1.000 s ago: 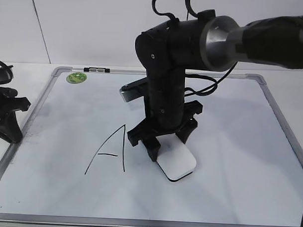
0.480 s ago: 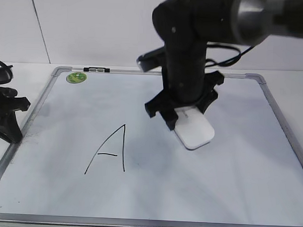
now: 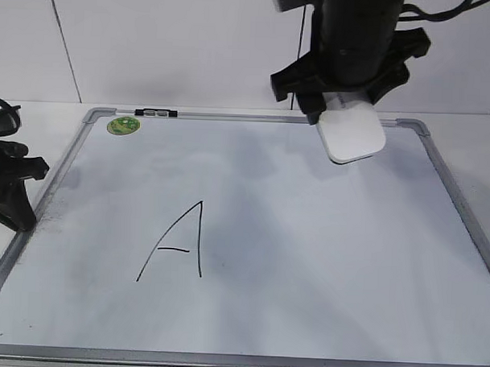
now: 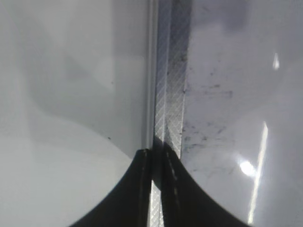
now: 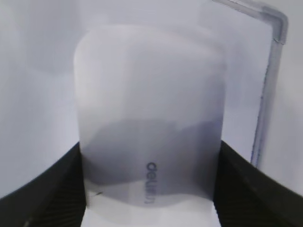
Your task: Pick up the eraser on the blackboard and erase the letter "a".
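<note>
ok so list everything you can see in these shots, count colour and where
eraser: one, white, held in the right gripper above the board's far right corner
blackboard: one, pale white with grey frame, flat on the table
capital A: one, black marker, left of centre on the board
lowercase a: none visible on the board
round magnet: one, green, far left corner of the board
right gripper: one, black, shut on the eraser
left gripper: one, black, closed at the board's left frame
</note>
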Controlling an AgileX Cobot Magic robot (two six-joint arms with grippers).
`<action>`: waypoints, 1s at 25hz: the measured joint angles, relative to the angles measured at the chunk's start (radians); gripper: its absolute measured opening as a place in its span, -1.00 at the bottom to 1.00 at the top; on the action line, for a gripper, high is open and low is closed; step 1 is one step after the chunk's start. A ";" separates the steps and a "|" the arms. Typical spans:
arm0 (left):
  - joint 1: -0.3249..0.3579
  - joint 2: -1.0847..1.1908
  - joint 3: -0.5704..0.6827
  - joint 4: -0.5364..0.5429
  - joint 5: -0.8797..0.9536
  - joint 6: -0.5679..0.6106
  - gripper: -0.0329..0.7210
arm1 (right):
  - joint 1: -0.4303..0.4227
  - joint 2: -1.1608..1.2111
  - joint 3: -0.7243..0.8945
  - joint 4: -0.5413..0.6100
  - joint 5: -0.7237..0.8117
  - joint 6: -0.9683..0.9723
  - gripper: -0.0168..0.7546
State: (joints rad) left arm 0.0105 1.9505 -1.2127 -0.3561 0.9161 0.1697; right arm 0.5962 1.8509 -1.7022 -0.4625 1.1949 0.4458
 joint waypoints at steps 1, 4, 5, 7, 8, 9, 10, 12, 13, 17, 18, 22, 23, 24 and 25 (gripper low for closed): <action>0.000 0.000 0.000 0.000 0.000 0.000 -0.86 | -0.021 -0.002 0.000 -0.003 0.005 0.002 0.41; 0.000 0.000 0.000 0.000 0.000 0.000 -0.86 | -0.089 -0.013 0.000 -0.011 0.027 0.008 0.41; 0.000 0.000 0.000 0.000 0.000 0.000 -0.86 | -0.113 -0.018 0.000 -0.011 0.030 0.008 0.41; 0.000 0.000 0.000 0.000 0.000 0.000 -0.86 | -0.158 -0.020 0.000 -0.007 0.031 -0.004 0.41; 0.000 0.000 0.000 0.000 0.000 0.000 -0.86 | -0.182 -0.020 0.000 0.004 0.031 -0.014 0.41; 0.000 0.000 0.000 0.000 0.000 0.000 -0.86 | -0.202 -0.020 0.000 0.021 0.033 -0.029 0.41; 0.000 0.000 0.000 0.000 0.000 0.000 -0.86 | -0.225 -0.020 0.000 0.042 0.034 -0.044 0.41; 0.000 0.000 0.000 0.000 0.000 0.000 -0.86 | -0.273 -0.020 0.001 0.091 0.034 -0.083 0.41; 0.000 0.000 0.000 0.000 0.000 0.000 -0.86 | -0.294 -0.020 0.001 0.121 0.036 -0.105 0.41; 0.000 0.000 0.000 0.000 0.000 0.000 -0.86 | -0.385 -0.020 0.012 0.212 0.038 -0.178 0.41; 0.000 0.000 0.000 0.000 0.000 0.000 -0.86 | -0.407 -0.020 0.023 0.225 0.038 -0.191 0.41; 0.000 0.000 0.000 0.000 0.000 0.000 -0.86 | -0.472 -0.020 0.096 0.267 0.038 -0.232 0.41; 0.000 0.000 0.000 0.000 0.000 0.000 -0.86 | -0.483 -0.015 0.111 0.281 0.038 -0.240 0.41; 0.000 0.000 0.000 0.000 0.000 0.000 -0.86 | -0.491 -0.010 0.122 0.293 0.038 -0.251 0.41; 0.000 0.000 0.000 0.000 0.000 0.000 -0.86 | -0.498 -0.002 0.128 0.303 0.038 -0.257 0.41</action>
State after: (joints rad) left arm 0.0105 1.9505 -1.2127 -0.3561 0.9161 0.1697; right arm 0.0984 1.8490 -1.5740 -0.1597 1.2326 0.1890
